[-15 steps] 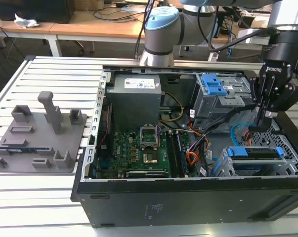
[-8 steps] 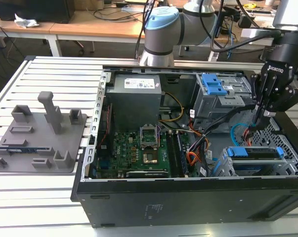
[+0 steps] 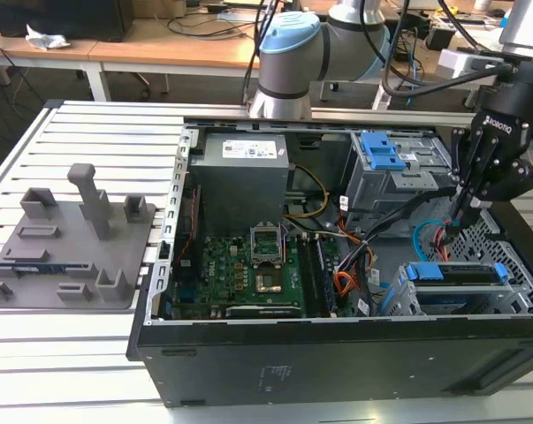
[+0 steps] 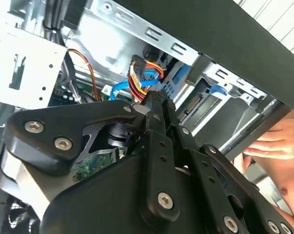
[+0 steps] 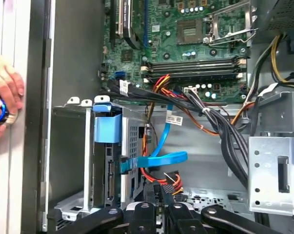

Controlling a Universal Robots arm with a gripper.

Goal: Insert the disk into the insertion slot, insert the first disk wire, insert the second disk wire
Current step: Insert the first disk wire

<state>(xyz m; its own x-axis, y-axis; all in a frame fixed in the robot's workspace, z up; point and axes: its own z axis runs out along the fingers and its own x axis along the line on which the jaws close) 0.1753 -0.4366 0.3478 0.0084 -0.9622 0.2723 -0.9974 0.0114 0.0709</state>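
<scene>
Slatted white workbench (image 3: 72, 353) holds a black computer case (image 3: 337, 362); inside, the black gripper (image 3: 457, 221) points down, clamped on the red-orange-black wire bundle (image 4: 147, 75).

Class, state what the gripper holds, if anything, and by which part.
The gripper appears to pinch the second disk wire at its black plug end.
</scene>
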